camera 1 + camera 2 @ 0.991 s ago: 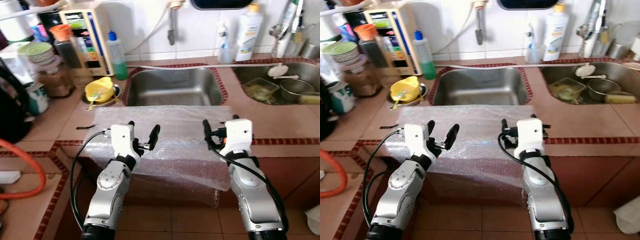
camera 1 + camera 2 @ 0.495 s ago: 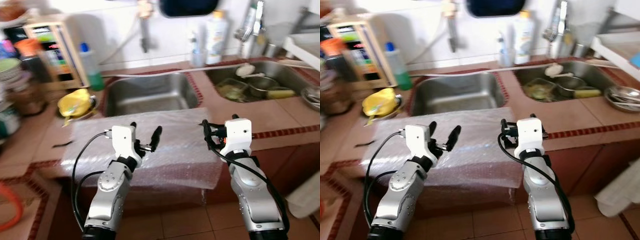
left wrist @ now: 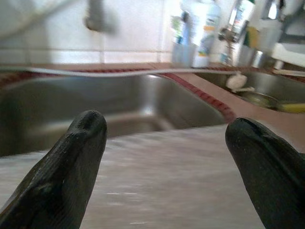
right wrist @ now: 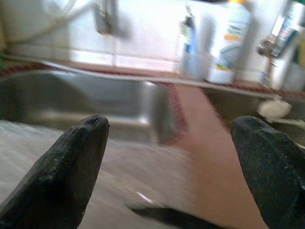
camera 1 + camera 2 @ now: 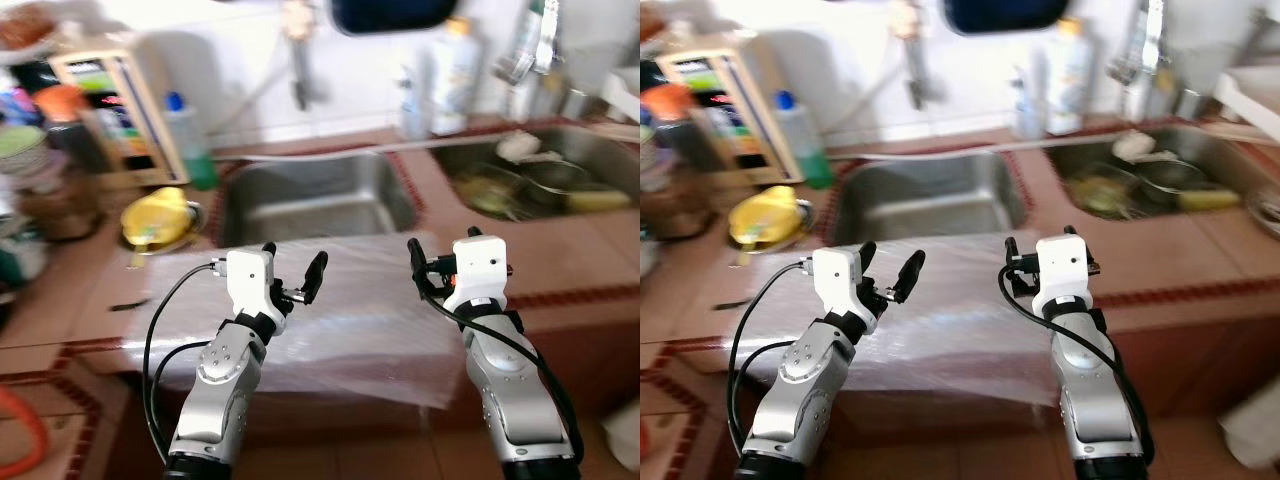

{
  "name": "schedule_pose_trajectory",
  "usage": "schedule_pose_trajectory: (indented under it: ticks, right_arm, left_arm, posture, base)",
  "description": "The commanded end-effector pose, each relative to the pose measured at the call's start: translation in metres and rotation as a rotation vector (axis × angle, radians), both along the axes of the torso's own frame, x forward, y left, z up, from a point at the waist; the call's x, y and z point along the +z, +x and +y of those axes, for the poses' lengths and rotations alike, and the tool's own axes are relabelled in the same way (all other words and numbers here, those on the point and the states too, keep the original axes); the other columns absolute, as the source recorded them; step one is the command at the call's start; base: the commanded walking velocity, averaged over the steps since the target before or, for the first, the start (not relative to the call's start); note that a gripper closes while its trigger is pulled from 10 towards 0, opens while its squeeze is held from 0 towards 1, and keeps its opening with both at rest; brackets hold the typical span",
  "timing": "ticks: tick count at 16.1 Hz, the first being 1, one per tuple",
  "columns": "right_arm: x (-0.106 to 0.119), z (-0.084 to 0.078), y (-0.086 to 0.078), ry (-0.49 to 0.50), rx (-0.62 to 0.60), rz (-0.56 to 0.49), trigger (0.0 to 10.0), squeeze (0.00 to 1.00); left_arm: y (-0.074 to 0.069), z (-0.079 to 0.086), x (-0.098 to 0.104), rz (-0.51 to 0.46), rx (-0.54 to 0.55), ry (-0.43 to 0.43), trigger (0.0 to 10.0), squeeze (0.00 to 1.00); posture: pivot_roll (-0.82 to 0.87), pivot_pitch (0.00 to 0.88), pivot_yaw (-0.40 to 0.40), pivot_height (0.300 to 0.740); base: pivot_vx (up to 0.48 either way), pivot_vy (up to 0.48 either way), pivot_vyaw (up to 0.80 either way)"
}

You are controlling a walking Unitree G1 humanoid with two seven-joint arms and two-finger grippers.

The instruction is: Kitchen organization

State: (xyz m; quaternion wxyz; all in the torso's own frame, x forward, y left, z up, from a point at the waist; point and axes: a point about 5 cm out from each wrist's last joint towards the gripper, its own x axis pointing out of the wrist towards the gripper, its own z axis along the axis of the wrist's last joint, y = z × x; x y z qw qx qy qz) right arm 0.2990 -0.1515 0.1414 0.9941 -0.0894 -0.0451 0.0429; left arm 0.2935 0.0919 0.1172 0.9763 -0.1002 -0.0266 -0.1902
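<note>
A clear bubble-wrap sheet lies on the tiled counter in front of an empty steel sink and hangs over the counter's front edge. My left gripper hovers open over the sheet's left part, with nothing between its fingers. My right gripper is held at the same height over the sheet's right edge, open and empty too. In the left wrist view the left gripper faces the sink. The right gripper faces the strip of counter between the two sinks. Both eye views are blurred.
A second sink on the right holds dirty dishes. A yellow item in a bowl, a green bottle and a shelf box stand at the left. White bottles line the back wall.
The whole picture has shifted sideways and blurred, so the camera has moved. Both grippers hold the same open pose over the bubble wrap.
</note>
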Motion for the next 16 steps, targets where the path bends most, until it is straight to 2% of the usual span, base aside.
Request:
schedule_pose_trajectory:
  ticks: [1,9,10,13,16]
  right_arm:
    - [0.004,0.01,0.0,0.007,0.036,-0.015,10.0,0.0]
    - [0.003,0.012,0.001,0.007,0.047,-0.009,10.0,0.0]
    - [0.003,0.012,0.001,0.005,0.049,-0.008,10.0,0.0]
    - [0.003,0.013,0.002,0.003,0.063,-0.003,10.0,0.0]
    - [0.002,0.022,0.006,0.002,0.117,0.008,10.0,0.0]
  left_arm:
    - [0.0,0.008,0.0,-0.001,0.014,0.016,10.0,0.0]
    - [-0.004,0.008,-0.003,0.016,0.012,0.022,10.0,0.0]
    - [-0.004,0.009,-0.004,0.026,0.028,0.02,10.0,0.0]
    - [-0.005,0.018,-0.01,0.04,0.123,0.094,10.0,0.0]
    - [-0.008,0.032,-0.011,0.041,0.226,0.126,10.0,0.0]
  posture:
    - [-0.3,0.013,0.113,0.74]
    - [-0.29,0.019,0.108,0.74]
    - [-0.29,0.019,0.107,0.74]
    - [-0.26,0.022,0.087,0.74]
    - [-0.22,0.024,0.065,0.74]
  base:
    - [0.345,0.0,0.0]
    - [0.347,0.0,0.0]
    - [0.0,0.0,0.0]
    - [0.0,0.0,0.0]
    - [0.0,0.0,0.0]
